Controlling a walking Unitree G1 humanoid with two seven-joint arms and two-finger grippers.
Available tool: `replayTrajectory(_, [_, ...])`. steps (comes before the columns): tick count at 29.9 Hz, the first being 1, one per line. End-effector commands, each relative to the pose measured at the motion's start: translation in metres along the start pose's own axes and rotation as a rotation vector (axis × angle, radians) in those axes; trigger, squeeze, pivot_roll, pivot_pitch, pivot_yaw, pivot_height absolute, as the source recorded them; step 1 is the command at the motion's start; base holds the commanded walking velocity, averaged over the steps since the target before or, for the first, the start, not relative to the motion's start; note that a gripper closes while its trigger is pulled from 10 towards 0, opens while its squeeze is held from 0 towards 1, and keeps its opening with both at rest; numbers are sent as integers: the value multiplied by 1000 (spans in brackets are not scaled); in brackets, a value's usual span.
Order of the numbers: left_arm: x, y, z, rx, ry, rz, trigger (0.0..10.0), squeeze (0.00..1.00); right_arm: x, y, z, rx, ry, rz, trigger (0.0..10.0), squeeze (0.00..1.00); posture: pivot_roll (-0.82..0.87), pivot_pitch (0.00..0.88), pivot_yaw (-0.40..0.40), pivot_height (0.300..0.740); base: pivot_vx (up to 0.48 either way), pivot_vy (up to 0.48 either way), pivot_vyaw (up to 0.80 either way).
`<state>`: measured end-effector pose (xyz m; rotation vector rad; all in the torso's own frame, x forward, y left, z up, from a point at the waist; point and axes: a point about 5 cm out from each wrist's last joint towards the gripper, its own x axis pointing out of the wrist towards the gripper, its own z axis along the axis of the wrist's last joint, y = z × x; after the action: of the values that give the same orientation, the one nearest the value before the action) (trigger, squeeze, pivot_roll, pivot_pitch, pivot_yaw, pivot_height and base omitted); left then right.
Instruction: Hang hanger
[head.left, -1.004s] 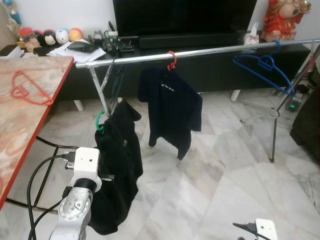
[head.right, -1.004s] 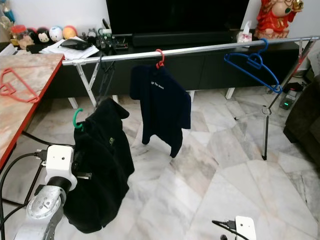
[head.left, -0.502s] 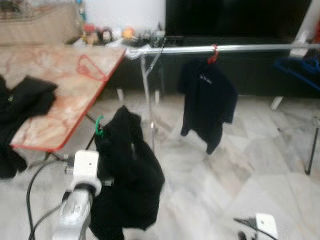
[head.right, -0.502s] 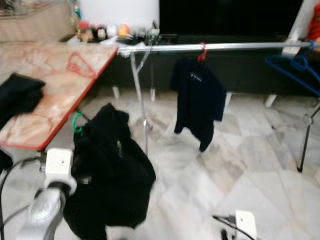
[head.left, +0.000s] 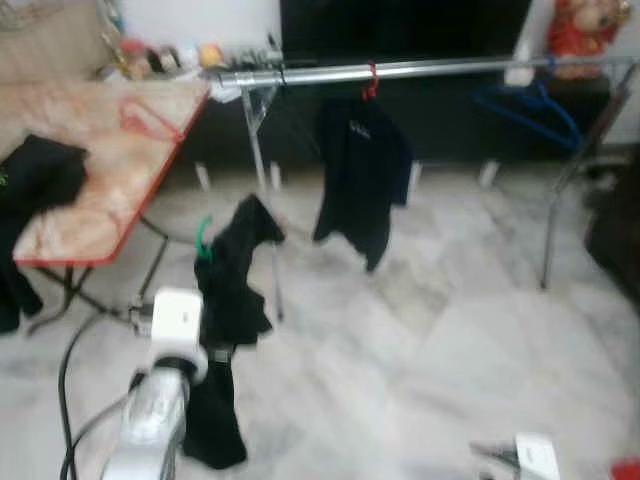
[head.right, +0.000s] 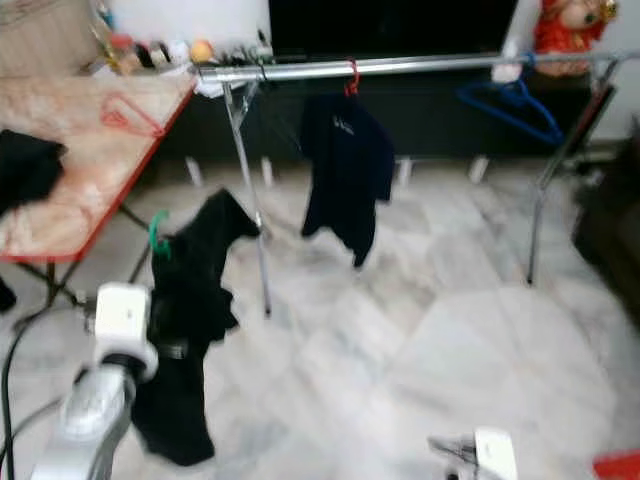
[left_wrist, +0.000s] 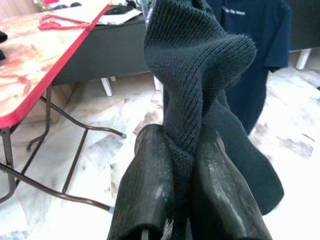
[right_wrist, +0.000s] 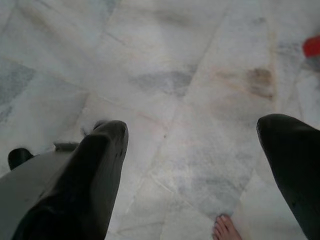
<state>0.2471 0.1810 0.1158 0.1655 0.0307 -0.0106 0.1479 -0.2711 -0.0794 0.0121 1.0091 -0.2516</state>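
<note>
the left gripper (left_wrist: 181, 165) is clamped on a fold of the black garment (head.left: 232, 300), its two black fingers (left_wrist: 150, 190) pressed tight either side of the ribbed knit. in the head views that garment dangles in front of the left arm (head.left: 160, 400) at about 8 o'clock, bunched and drooping toward the marble floor (head.left: 420, 330), with the green hanger (head.left: 204, 238) hook poking out at its upper edge. the hanger is well apart from the silver rail (head.left: 400, 70), which runs across the top from 11 to 2 o'clock.

on that rail a navy t-shirt (head.left: 360, 170) hangs from a red hanger (head.left: 371, 82) near 12 o'clock, and a bare blue hanger (head.left: 530, 105) hangs near 2 o'clock. the rail's upright leg (head.left: 262, 200) stands just beside the held garment.

at 10 o'clock is a red-edged table (head.left: 100, 190) carrying another red hanger (head.left: 145, 118) and a dark piece of clothing (head.left: 40, 175) draped over its near corner. behind the rail is a dark low cabinet with small items on top; the head views are blurred, so these cannot be identified.

the right gripper (right_wrist: 200, 165) points down at the floor with its fingers spread wide, holding nothing. a person's bare toes (right_wrist: 226, 229) show on the floor in the right wrist view.
</note>
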Motion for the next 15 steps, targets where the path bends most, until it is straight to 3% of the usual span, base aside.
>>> replayTrajectory(1, [0,0,7,-12,-27,-5,10000,0,0,0,1,17,-11,-3,10000,0,6,0,-1,740,-371,0,0])
replayTrajectory(4, [1,0,8,-13,-26,-9,10000,0,0,0,2,19,-24,-3,10000,0,6,0,-1,740,-364,0,0])
replayTrajectory(14, [8,-12,18,-48,-19,-123,10000,0,0,1,9,-44,-95,8,10000,0,5,0,2,740,0,0,0])
replayTrajectory(15, [9,-19,20,-48,-7,-187,10000,0,1,3,27,-80,-160,18,10000,0,6,0,4,740,0,0,0])
